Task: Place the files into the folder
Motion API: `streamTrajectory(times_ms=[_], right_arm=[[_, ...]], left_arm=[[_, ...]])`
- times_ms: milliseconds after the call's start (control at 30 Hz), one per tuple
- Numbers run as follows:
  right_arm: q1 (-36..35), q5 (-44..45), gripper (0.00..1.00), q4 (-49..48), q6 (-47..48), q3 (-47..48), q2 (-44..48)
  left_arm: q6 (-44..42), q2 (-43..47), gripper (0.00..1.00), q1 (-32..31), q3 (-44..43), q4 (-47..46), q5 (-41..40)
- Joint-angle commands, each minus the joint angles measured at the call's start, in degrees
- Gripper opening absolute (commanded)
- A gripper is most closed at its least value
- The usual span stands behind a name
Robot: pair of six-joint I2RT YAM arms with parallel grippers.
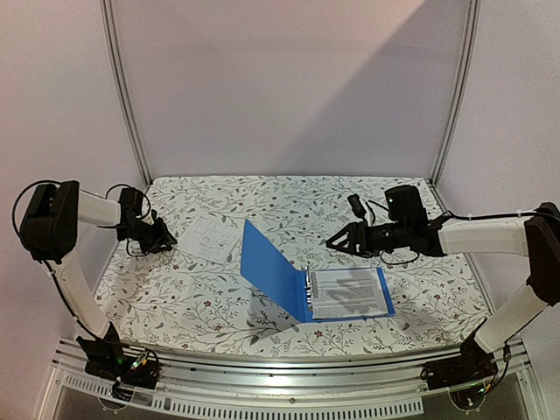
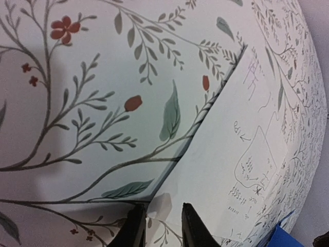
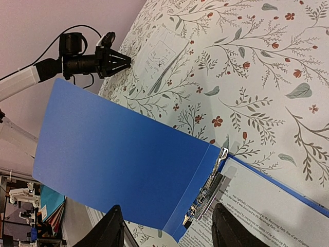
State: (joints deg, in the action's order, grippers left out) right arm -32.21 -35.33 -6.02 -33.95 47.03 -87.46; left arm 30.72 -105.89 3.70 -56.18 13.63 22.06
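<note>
The blue folder (image 1: pixel 273 268) lies open mid-table, its front cover tilted up to the left. Files (image 1: pixel 348 292) printed with black text sit on its flat right half by the metal rings (image 3: pixel 209 191). One more file (image 1: pixel 210 238), a white sheet in a clear sleeve, lies flat on the table left of the folder. My left gripper (image 1: pixel 171 238) is low at that sheet's left corner, its jaws slightly apart with the corner (image 2: pixel 154 206) between the fingertips. My right gripper (image 1: pixel 331 242) hovers open and empty above the folder's spine (image 3: pixel 205 170).
The table has a floral cloth (image 1: pixel 289 206). White walls and two metal posts (image 1: pixel 127 96) stand behind. A metal rail (image 1: pixel 289 363) runs along the near edge. The folder's raised cover (image 3: pixel 118 154) stands between the two grippers.
</note>
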Motion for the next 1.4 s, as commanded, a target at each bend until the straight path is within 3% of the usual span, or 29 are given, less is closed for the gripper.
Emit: streamTrajectory(times_ms=[0,167,333,533,633,867,1267,1367], right_arm=[[-0.2,-0.1,0.57,0.8,1.1,0.4,0.1],[-0.2,-0.3,0.57,0.3,0.7,0.2,0.2],[-0.2,-0.4,0.57,0.3,0.8,0.3,0.0],[-0.2,-0.3,0.57,0.0,0.5,0.6,0.2],[-0.2,-0.2,0.57,1.0,1.0,1.0,0.7],[-1.4,1.3,0.57,0.5,2.4,0.0,3.4],[-14.5,8.5,0.56,2.6,10.7,2.6,2.2],[-18.6,10.2,0.56,2.6,13.4,3.2,2.4]], left_arm=[[1.3,-4.9,0.25,0.0,2.0,3.2,1.6],[2.7,-7.4,0.20,0.2,1.5,0.9,3.9],[4.7,-10.3,0.01,0.8,-0.7,-1.6,3.1],[4.9,-9.9,0.00,0.4,-3.2,-4.2,4.1],[5.7,-2.3,0.00,-0.3,-0.1,-7.3,5.8],[9.0,19.4,0.00,-1.4,11.2,-4.8,4.1],[11.7,52.3,0.00,-1.7,21.0,17.3,0.7],[11.0,56.1,0.00,-3.3,21.9,23.5,-1.4]])
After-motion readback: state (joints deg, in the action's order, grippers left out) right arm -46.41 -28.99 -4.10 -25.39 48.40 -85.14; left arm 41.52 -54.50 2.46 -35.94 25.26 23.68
